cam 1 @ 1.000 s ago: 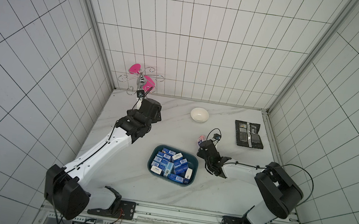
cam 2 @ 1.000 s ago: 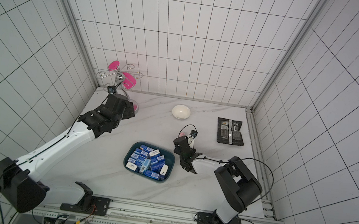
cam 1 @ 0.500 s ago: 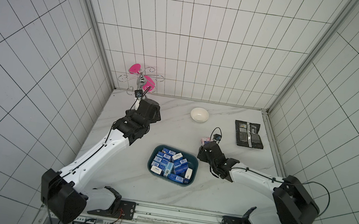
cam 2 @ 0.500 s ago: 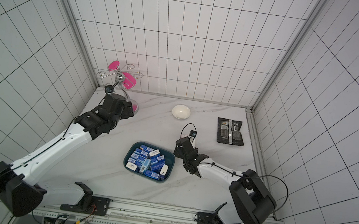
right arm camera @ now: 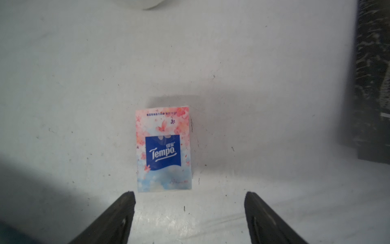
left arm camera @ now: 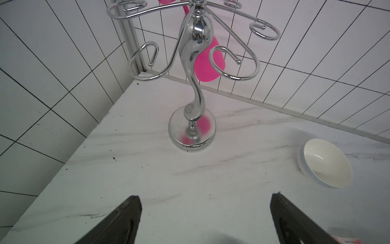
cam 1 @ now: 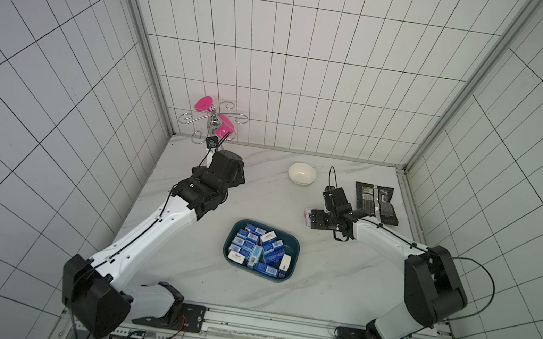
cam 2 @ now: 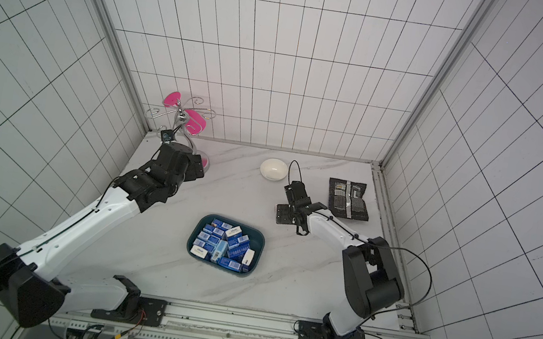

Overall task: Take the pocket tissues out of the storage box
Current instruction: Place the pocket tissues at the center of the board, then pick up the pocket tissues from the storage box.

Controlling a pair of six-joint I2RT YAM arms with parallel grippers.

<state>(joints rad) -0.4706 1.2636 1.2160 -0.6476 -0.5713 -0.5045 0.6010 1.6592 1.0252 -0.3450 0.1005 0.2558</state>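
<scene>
The dark teal storage box (cam 1: 295, 250) (cam 2: 261, 245) sits mid-table, with several blue pocket tissues (cam 1: 253, 246) (cam 2: 217, 240) packed inside. One pinkish-white pack (right arm camera: 163, 149) (cam 1: 307, 215) lies flat on the marble to the back right of the box. My right gripper (right arm camera: 190, 195) (cam 1: 315, 219) (cam 2: 281, 213) stands open just short of that pack, with only bare table between the jaws. My left gripper (left arm camera: 205, 197) (cam 1: 238, 176) (cam 2: 197, 171) is open and empty near the back left corner, facing the chrome stand.
A chrome hook stand (left arm camera: 192, 126) (cam 1: 212, 125) with pink pieces on it stands in the back left corner. A white bowl (cam 1: 302, 173) (left arm camera: 326, 162) sits at the back middle. A black foil packet (cam 1: 376, 202) (right arm camera: 373, 84) lies at the back right.
My right gripper has opened wide, and the pinkish-white pack now lies free on the table in front of it. The right arm's elbow swung out to the right. The left arm barely shifted.
</scene>
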